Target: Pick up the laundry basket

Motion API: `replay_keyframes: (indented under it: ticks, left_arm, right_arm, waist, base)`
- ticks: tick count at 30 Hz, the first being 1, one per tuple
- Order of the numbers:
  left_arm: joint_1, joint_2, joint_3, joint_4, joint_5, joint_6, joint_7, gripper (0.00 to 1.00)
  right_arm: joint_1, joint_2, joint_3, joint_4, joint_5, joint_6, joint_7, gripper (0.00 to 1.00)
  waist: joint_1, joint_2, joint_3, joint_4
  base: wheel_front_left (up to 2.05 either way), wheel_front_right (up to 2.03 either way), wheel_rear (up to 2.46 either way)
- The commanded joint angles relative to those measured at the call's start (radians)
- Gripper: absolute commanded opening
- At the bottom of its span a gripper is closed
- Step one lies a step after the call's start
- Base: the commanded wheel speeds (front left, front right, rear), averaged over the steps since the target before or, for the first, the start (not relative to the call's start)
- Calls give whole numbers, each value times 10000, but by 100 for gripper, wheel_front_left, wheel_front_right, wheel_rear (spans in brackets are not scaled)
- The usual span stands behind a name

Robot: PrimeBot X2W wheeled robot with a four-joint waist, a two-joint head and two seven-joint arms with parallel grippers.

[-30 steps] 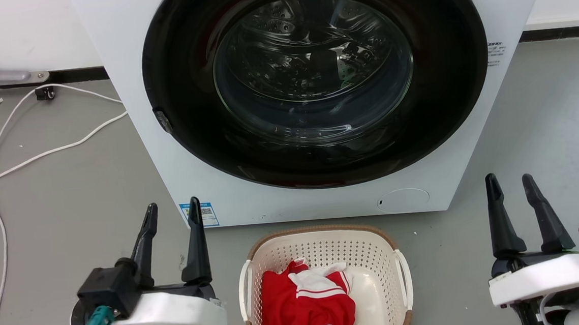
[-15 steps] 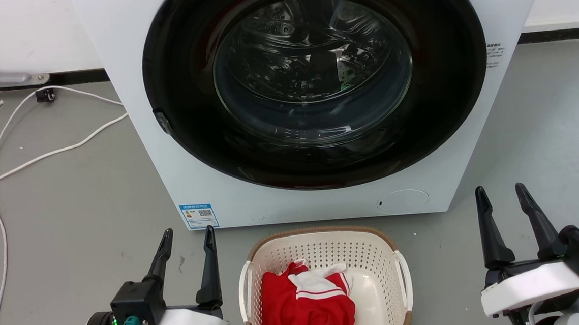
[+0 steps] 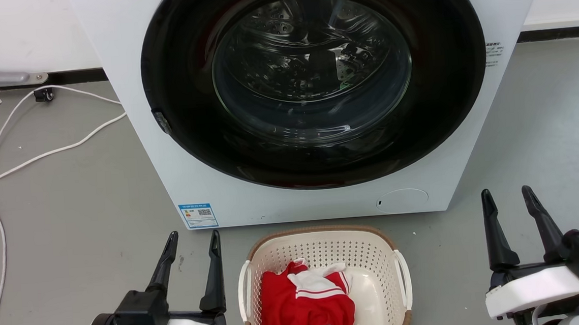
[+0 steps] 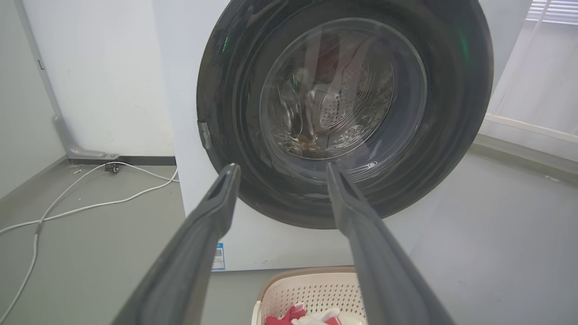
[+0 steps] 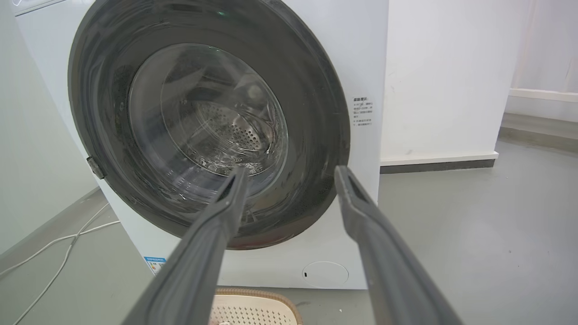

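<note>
The laundry basket (image 3: 321, 249), cream-white with perforated walls and a brown rim, sits on the grey floor at the bottom centre of the head view, just in front of the washing machine. A red and white garment (image 3: 307, 304) lies inside it. My left gripper (image 3: 193, 235) is open just left of the basket's left handle (image 3: 242, 290), fingers pointing at the machine. My right gripper (image 3: 505, 192) is open well right of the basket, apart from it. The basket's far rim also shows low in the left wrist view (image 4: 307, 275) and the right wrist view (image 5: 257, 295).
The white washing machine (image 3: 130, 66) with its shut round glass door (image 3: 311, 69) stands right behind the basket. White cables (image 3: 29, 155) trail over the floor at the left. A white wall (image 5: 442, 76) rises to the right of the machine.
Both grippers have drawn back and down toward the bottom of the head view. The left one has also shifted right, closer to the basket. The basket has not moved.
</note>
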Motion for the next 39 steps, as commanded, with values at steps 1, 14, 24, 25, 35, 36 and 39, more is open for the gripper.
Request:
replay_keyframes:
  ticks: [1, 14, 24, 25, 35, 36, 39]
  left_arm:
    - [96, -113, 77, -196, 89, -246, -93, 100]
    - [426, -865, 1035, 668, 797, -1455, -339, 100]
    - [483, -955, 1021, 1025, 1803, -1626, -444, 100]
    - [484, -962, 1027, 1027, 1811, -1637, -444, 100]
    - [469, -1020, 1074, 1093, 1956, -1700, -444, 100]
    - [473, -1028, 1075, 1090, 1953, -1709, -444, 100]
    - [492, -1043, 1079, 1080, 1950, -1714, -444, 100]
  right_arm:
    - [60, -19, -54, 39, 34, -3, -101, 100]
    - [-11, -16, -25, 694, 68, -3, -348, 100]
    - [-41, -16, 48, 854, -353, -3, -456, 100]
    - [-47, -16, 53, 853, -348, -3, -456, 100]
    - [-42, -16, 128, 827, -261, -3, -456, 100]
    - [-42, -16, 129, 828, -263, -3, -456, 100]
    - [-36, -16, 109, 838, -274, -3, -454, 100]
  waist:
    - [0, 0, 3, 4]
    - [0, 0, 8, 43]
    - [0, 0, -67, 38]
    - [0, 0, -68, 35]
    - [0, 0, -86, 6]
    - [0, 0, -87, -1]
    - [0, 0, -88, -19]
  base:
    - [0, 0, 0]
    - [0, 0, 0]
    - [0, 0, 0]
    - [0, 0, 0]
    - [0, 0, 0]
    - [0, 0, 0]
    - [0, 0, 0]
